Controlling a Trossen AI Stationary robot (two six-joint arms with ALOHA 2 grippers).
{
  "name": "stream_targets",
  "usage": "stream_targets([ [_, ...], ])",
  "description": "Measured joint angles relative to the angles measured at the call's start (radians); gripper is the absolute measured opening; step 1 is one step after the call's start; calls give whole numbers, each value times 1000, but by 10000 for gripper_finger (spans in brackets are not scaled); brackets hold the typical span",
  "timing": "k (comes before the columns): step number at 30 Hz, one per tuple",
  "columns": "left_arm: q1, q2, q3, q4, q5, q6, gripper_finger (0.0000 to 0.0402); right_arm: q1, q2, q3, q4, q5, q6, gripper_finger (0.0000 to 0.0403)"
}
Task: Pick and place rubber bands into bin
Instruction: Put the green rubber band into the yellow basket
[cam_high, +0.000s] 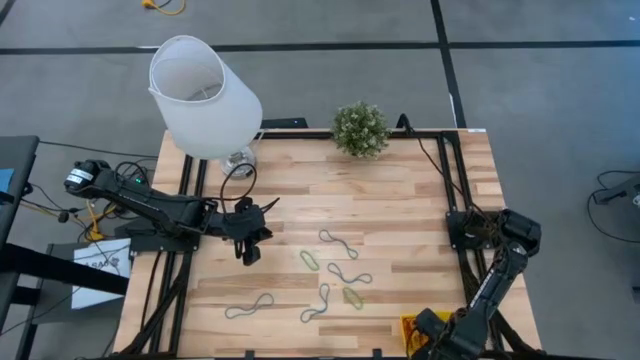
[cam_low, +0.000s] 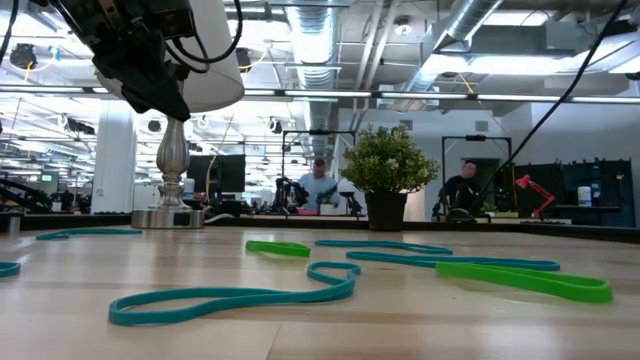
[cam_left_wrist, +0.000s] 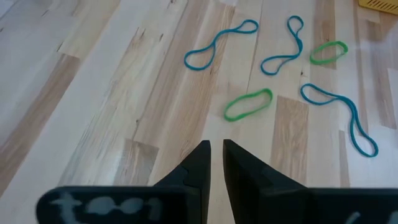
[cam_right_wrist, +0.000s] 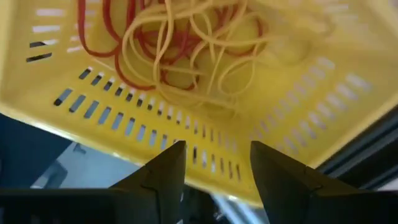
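Observation:
Several grey-blue and green rubber bands lie flat on the wooden table: grey-blue ones (cam_high: 338, 243) (cam_high: 249, 307) and green ones (cam_high: 309, 260) (cam_left_wrist: 248, 103). More red and yellow bands (cam_right_wrist: 180, 43) lie heaped in the yellow bin (cam_high: 412, 328) at the table's near right corner. My left gripper (cam_left_wrist: 216, 155) hovers above bare wood left of the loose bands, with only a slit between its fingers and nothing in it. My right gripper (cam_right_wrist: 217, 162) is open just over the bin's slotted wall (cam_right_wrist: 124, 112) and holds nothing.
A white lampshade (cam_high: 203, 95) on a metal foot stands at the far left corner. A small potted plant (cam_high: 360, 128) sits at the far edge. Black cables and rails run along both table sides. People sit in the room beyond.

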Motion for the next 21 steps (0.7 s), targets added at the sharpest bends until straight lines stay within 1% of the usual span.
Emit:
stream_targets([
  [3,0,0,0,0,0,11,31,3,0,0,-48,142,-80,163],
  [6,0,0,0,7,0,10,31,-18,0,0,-114,282,-172,156],
  [9,0,0,0,23,0,10,31,-51,0,0,-199,355,-235,150],
  [12,0,0,0,33,0,10,31,-89,0,0,-238,401,-297,145],
  [15,0,0,0,48,0,20,31,-122,0,0,-233,453,-379,140],
  [19,0,0,0,46,0,22,31,-162,0,0,-233,447,-401,136],
  [21,0,0,0,45,0,22,31,-170,0,2,-216,415,-396,136],
])
